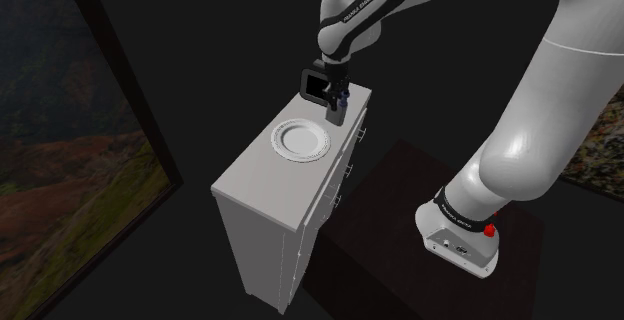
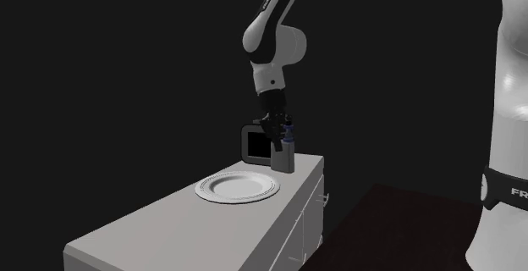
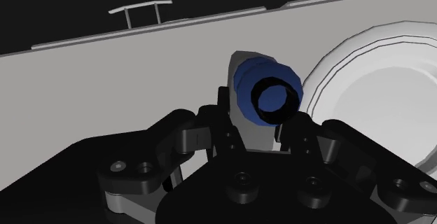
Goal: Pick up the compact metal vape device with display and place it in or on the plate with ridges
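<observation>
Pinching from both sides, the all-black two-finger end effector (image 2: 280, 145) is gripping a compact grey vape device (image 2: 287, 157) with a blue cap and a black ring-shaped mouthpiece. In the wrist view its fingers (image 3: 213, 131) are pressing against the grey body just below the cap. The vape device is standing upright near one end of the cabinet top. I cannot tell whether its base is resting on the surface or hanging just clear of it.

Just beside it, toward the second exterior view's left, a round white plate with a ridged rim (image 2: 206, 187) is lying flat with nothing on it. Both things are sitting on a tall white cabinet with drawers (image 2: 152, 231), whose thin handles (image 3: 140, 8) are showing along its front.

Judging by this, the grasp is made and the lift is the step in hand. The next move is calling for a straight rise until the base is plainly clearing the plate's rim. After that come a short sideways carry over the plate's middle and a gentle lowering before the fingers let go. A body this tall and narrow is looking liable to tip if released too high.
</observation>
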